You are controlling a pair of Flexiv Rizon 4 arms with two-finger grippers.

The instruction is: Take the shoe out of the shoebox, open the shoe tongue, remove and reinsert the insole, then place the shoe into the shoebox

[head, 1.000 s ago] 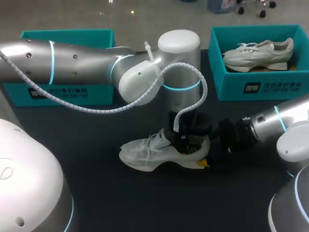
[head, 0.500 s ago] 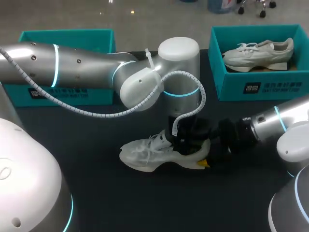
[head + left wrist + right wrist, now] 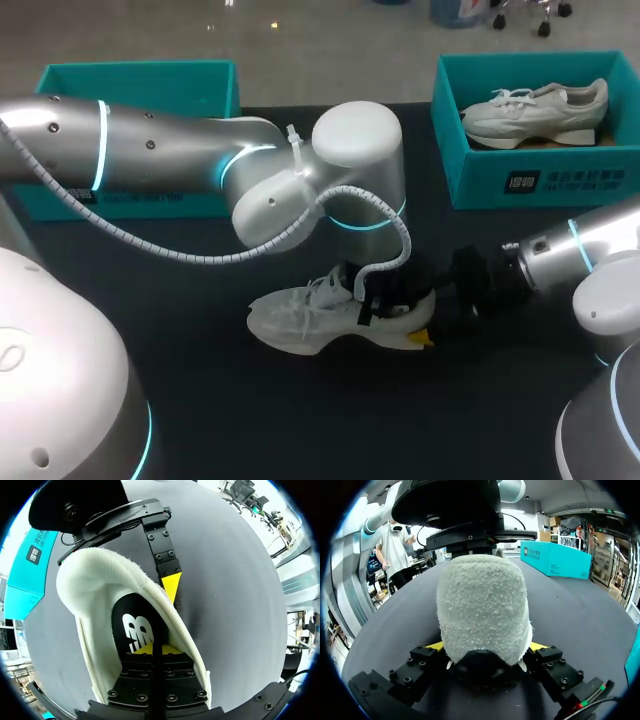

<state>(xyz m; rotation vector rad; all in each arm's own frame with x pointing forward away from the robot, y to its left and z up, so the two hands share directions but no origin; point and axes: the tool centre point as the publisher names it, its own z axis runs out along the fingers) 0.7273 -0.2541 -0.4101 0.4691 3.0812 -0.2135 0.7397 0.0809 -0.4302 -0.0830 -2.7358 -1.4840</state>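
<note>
A white shoe (image 3: 300, 320) lies on its sole in the middle of the black table, toe to the left. My left gripper (image 3: 385, 298) is down in its opening. In the left wrist view the left gripper (image 3: 152, 650) has its fingers together, and its yellow tips rest on the black insole (image 3: 137, 627), with something thin most likely pinched between them. My right gripper (image 3: 426, 318) holds the heel from behind. In the right wrist view the fluffy heel (image 3: 482, 605) fills the right gripper (image 3: 487, 647), a finger pressing on each side. One right fingertip (image 3: 171, 584) shows beside the shoe's collar (image 3: 100, 570).
An open teal shoebox (image 3: 140, 75) stands at the back left, partly behind my left arm. Another teal box (image 3: 540, 185) at the back right holds a second white shoe (image 3: 540, 110). Bare black table (image 3: 250, 420) lies in front of the shoe.
My left arm has sunk lower and shifted slightly left, pushing its gripper deeper into the shoe. The shoe and my right arm have stayed put.
</note>
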